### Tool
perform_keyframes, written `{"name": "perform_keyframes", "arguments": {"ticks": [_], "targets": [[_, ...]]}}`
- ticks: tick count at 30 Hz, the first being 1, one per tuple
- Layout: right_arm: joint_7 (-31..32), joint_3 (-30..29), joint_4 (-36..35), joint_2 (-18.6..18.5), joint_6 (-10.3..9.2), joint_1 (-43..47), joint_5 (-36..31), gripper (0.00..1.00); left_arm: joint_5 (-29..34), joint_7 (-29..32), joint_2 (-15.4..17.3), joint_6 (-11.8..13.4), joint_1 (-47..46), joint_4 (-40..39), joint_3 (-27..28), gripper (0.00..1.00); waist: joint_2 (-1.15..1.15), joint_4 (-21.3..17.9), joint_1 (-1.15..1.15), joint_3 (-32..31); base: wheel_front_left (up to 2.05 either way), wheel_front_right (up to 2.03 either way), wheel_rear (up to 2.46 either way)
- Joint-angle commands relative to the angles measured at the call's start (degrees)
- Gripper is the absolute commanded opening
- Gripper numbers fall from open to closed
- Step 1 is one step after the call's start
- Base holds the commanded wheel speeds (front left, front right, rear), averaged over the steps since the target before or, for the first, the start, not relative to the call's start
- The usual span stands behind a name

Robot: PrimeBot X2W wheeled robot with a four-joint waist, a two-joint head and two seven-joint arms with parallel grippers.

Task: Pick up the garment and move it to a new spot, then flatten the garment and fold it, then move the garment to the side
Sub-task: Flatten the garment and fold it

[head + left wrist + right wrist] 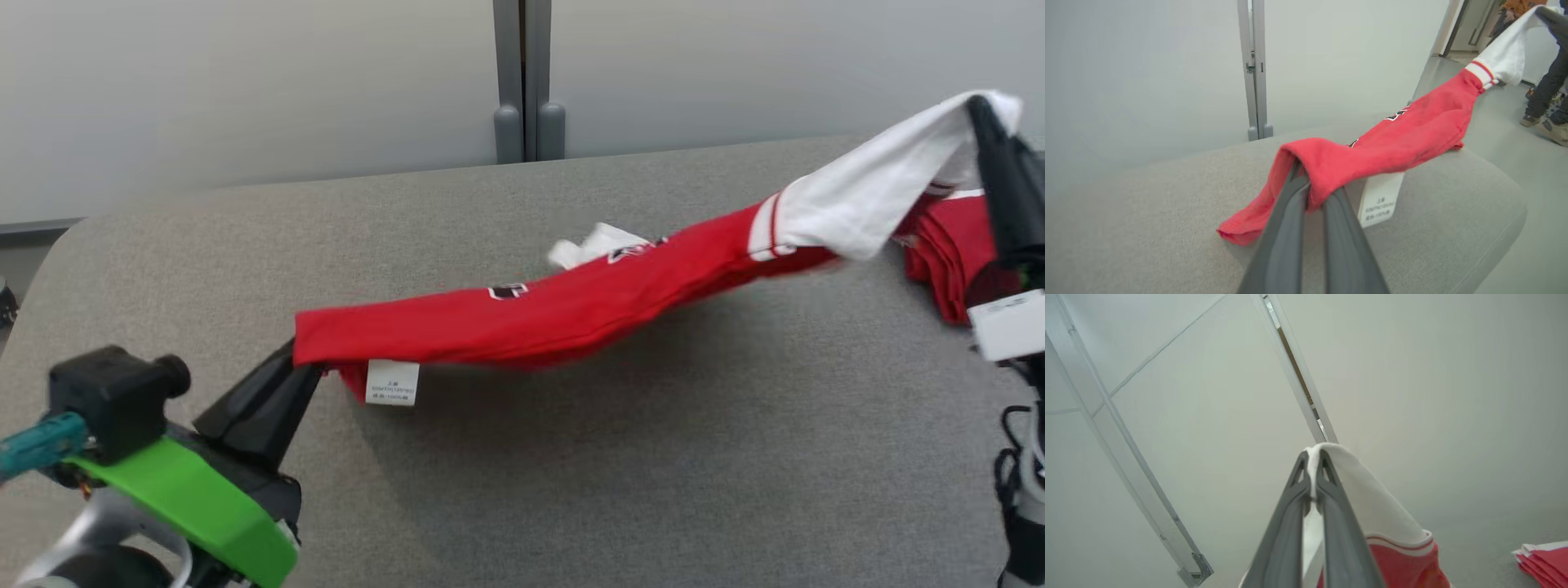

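Observation:
A red garment [571, 306] with white sleeves hangs stretched above the grey table [571, 474], sagging in the middle. My left gripper [295, 353] is shut on its red hem at the lower left, where a white label [393, 381] dangles; the left wrist view has the red cloth [1392, 143] bunched over the fingertips of the left gripper [1310, 192]. My right gripper [976, 106] is raised at the upper right, shut on a white sleeve [882, 188]. In the right wrist view the right gripper [1312, 459] pinches white sleeve cloth [1372, 502].
A stack of folded red garments [951, 253] lies at the table's right edge, also in the right wrist view as red garments [1545, 561]. A pale wall with a grey post [526, 82] runs behind the table. A person's legs [1545, 94] stand past the table's far end.

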State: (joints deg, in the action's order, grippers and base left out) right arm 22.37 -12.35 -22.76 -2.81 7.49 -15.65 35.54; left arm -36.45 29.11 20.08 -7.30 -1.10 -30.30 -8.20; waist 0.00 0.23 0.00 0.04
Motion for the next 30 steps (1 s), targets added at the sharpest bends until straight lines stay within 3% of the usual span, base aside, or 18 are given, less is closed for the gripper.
{"name": "perform_keyframes", "arguments": {"ticks": [1,5,8,12,18,24,27,30], "targets": [[2.23,-1.19,-3.11,-0.13,-0.01,-1.46,1.04,0.0,-1.62,2.03,1.34,-0.2,-2.47,-3.46,0.61,0.0,0.0,-1.14,0.0,-1.13,0.0,0.0,0.0],[9.6,-5.18,-9.78,-0.75,-0.01,-6.31,2.56,0.0,-7.95,9.15,3.61,0.47,-8.07,-11.36,1.35,0.0,0.0,-2.05,0.0,-1.07,0.0,0.0,0.0],[14.52,-7.69,-11.53,-1.83,-0.01,-10.57,2.18,0.0,-10.26,13.75,6.21,0.98,-13.54,-12.74,2.31,0.0,0.0,-2.68,0.0,-0.55,0.0,0.0,0.0],[20.8,-9.15,-12.03,-3.34,-0.01,-16.81,1.16,0.0,-13.33,18.58,7.93,1.93,-20.91,-11.27,2.39,0.0,0.0,-3.58,0.0,2.94,0.0,0.0,0.0],[24.77,-7.7,-6.86,-2.66,-0.01,-29.2,-2.85,0.0,-15.58,22.9,9.77,1.97,-33.83,-2.45,2.92,0.0,0.0,-4.61,0.0,14.93,0.0,0.0,0.0],[18.69,-2.39,6.67,-0.58,-0.01,-47.79,-12.19,0.0,-9.56,20.26,10.89,0.73,-53.77,14.26,1.61,0.0,0.0,-4.16,0.0,30.03,0.0,0.0,0.0],[11.76,-3.16,16.94,-0.32,-0.03,-58.62,-14.61,0.0,-3.6,12.31,10.18,0.22,-65.94,23.37,-0.42,0.0,0.0,-3.7,0.0,35.9,0.0,0.0,0.0],[1.57,-3.63,29.25,-0.05,-0.01,-68.16,-14.81,0.0,2.3,0.48,7.39,-0.21,-75.99,35.01,-4.1,0.0,0.0,-2.62,0.0,39.71,0.0,0.0,0.0]]}}
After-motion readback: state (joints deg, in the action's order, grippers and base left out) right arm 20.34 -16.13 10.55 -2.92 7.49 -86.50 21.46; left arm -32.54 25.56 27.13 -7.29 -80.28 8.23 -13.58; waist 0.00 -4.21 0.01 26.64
